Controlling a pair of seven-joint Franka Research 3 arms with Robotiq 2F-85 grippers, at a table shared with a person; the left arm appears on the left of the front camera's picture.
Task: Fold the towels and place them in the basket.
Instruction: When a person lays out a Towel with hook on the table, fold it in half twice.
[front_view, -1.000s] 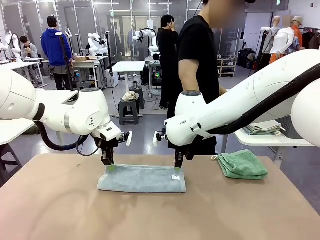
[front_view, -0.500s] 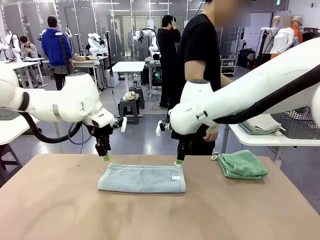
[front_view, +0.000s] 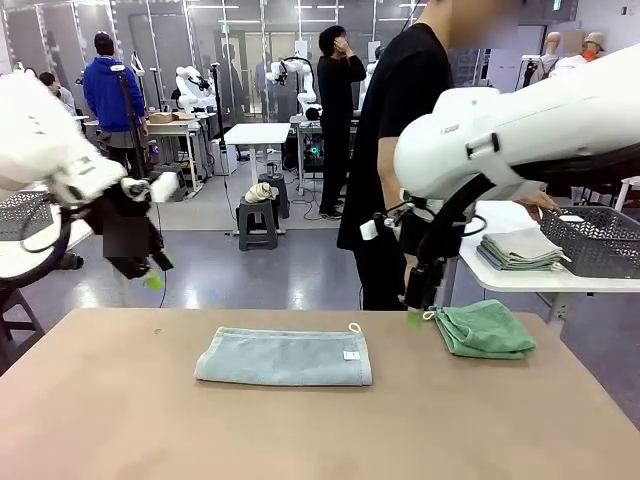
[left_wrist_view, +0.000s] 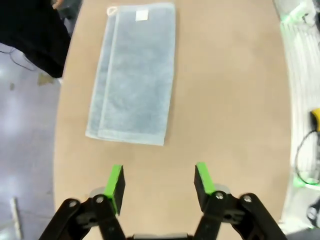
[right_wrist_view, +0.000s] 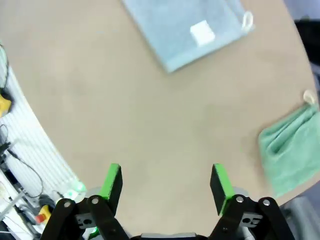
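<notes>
Pale blue-grey towel (front_view: 285, 357) lies folded into a long strip in the middle of the table (front_view: 120, 420), white tag (front_view: 351, 355) up at its right end. Mint green towel (front_view: 487, 330) sits bunched near the table's right edge. Left gripper (left_wrist_view: 159, 182) hangs high off the left side, fingers spread, nothing between them. Right gripper (right_wrist_view: 166, 182) hangs above the far edge near the green towel, fingers spread, empty. Dark mesh basket (front_view: 595, 243) stands on the side table (front_view: 520, 280) at right.

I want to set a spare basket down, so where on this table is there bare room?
The near strip of the table, in front of the blue-grey towel, is bare, and so is the left end beyond that towel. Tighter: the gap between the two towels, where the right gripper hangs open beside the green towel.
</notes>
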